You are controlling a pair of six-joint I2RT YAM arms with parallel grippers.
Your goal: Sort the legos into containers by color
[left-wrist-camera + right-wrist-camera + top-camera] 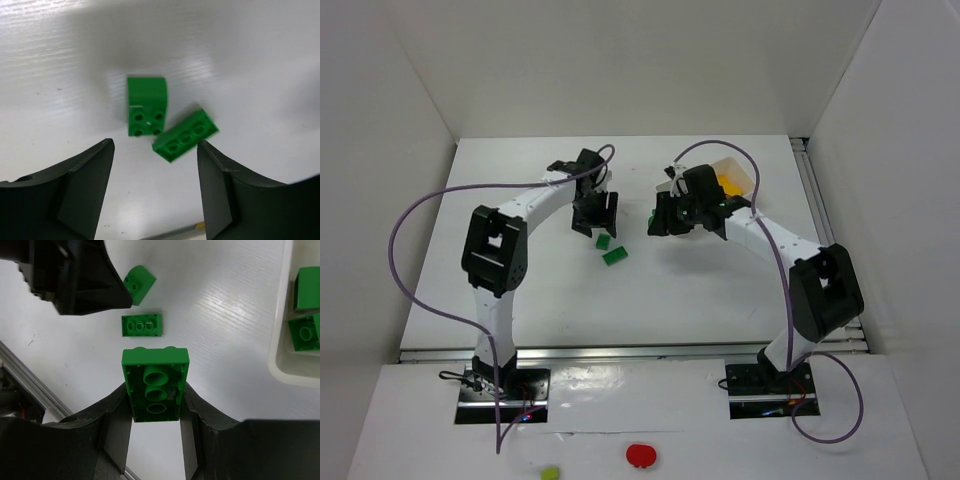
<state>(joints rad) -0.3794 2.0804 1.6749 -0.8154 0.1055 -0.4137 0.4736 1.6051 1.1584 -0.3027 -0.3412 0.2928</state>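
Observation:
Two dark green legos lie on the white table: a sloped brick (146,105) (138,282) (604,240) and a flat three-hole plate (186,135) (141,325) (615,256). My left gripper (155,146) (593,218) hovers open just above them, holding nothing. My right gripper (156,405) (662,218) is shut on a dark green brick (156,385), its hollow underside facing the camera, held above the table beside the white tray (280,365) (748,172). The tray's near compartment holds green bricks (306,287). A yellow-orange patch (728,183) shows farther in the tray.
White walls close in the table at the back and both sides. A metal rail (620,350) runs along the front edge and another (812,190) along the right. A red round thing (641,455) and a lime blob (550,472) sit on the front ledge.

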